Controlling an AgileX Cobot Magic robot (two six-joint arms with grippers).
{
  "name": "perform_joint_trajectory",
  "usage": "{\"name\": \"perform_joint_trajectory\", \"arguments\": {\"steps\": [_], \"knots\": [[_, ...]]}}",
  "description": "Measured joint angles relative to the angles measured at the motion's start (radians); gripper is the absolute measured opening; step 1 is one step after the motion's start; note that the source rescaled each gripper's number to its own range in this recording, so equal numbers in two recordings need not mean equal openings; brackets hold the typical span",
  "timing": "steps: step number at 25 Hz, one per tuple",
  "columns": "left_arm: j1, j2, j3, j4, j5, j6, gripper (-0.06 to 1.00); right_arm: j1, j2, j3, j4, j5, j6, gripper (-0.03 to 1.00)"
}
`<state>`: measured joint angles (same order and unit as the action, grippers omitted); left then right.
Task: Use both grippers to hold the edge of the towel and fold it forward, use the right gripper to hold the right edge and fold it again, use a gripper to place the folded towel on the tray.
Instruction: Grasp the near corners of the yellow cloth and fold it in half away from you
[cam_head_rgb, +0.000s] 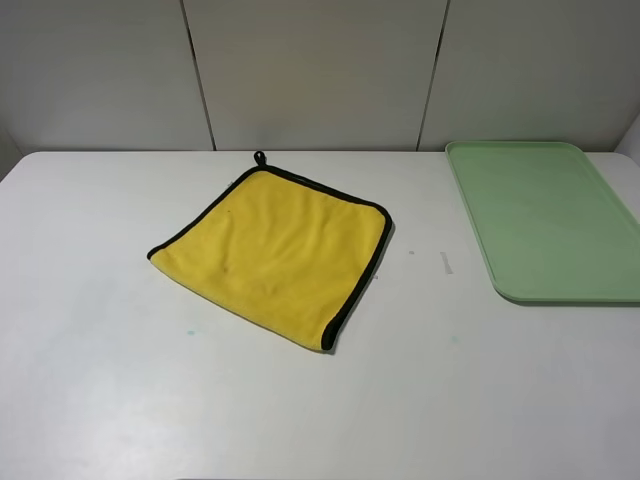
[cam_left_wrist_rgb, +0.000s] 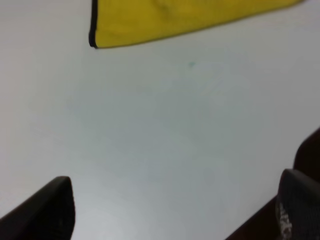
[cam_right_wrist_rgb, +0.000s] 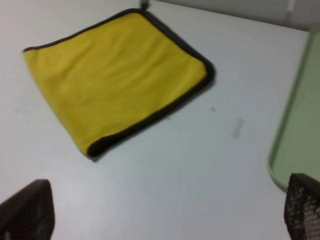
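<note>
The yellow towel (cam_head_rgb: 275, 250) lies flat on the white table, turned like a diamond, with its black loop (cam_head_rgb: 260, 158) at the far corner. The black piped edge of the towel (cam_head_rgb: 365, 275) runs along its far and right sides; the near-left side shows plain yellow. The pale green tray (cam_head_rgb: 550, 215) sits at the far right, with nothing on it. Neither arm shows in the exterior high view. My left gripper (cam_left_wrist_rgb: 172, 215) hovers open over bare table, short of the towel (cam_left_wrist_rgb: 185, 17). My right gripper (cam_right_wrist_rgb: 165, 215) is open too, with the towel (cam_right_wrist_rgb: 115, 75) and tray (cam_right_wrist_rgb: 300, 135) ahead of it.
The white table (cam_head_rgb: 120, 350) reaches back to a grey panelled wall (cam_head_rgb: 320, 70). A small grey mark (cam_head_rgb: 446, 262) lies between the towel and the tray. The tray's right side runs out of view.
</note>
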<state>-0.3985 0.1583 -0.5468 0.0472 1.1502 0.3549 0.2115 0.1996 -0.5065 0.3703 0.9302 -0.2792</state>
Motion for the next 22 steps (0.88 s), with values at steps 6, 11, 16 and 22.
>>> {"name": "perform_joint_trajectory", "arguments": {"steps": [6, 11, 16, 22], "knots": [[-0.025, 0.11, -0.045, 0.185, 0.004, 0.053, 0.8, 0.0, 0.244, -0.001, 0.199, -0.11, -0.26, 1.0], [-0.152, 0.131, -0.075, 0.395, 0.006, 0.054, 0.8, 0.0, 0.452, -0.002, 0.32, -0.192, -0.445, 1.0], [-0.279, 0.131, -0.075, 0.599, 0.006, 0.055, 0.8, 0.0, 0.637, -0.003, 0.429, -0.241, -0.619, 1.0], [-0.389, 0.132, -0.057, 0.677, 0.005, 0.055, 0.8, 0.0, 0.806, -0.003, 0.578, -0.252, -0.797, 1.0]]}}
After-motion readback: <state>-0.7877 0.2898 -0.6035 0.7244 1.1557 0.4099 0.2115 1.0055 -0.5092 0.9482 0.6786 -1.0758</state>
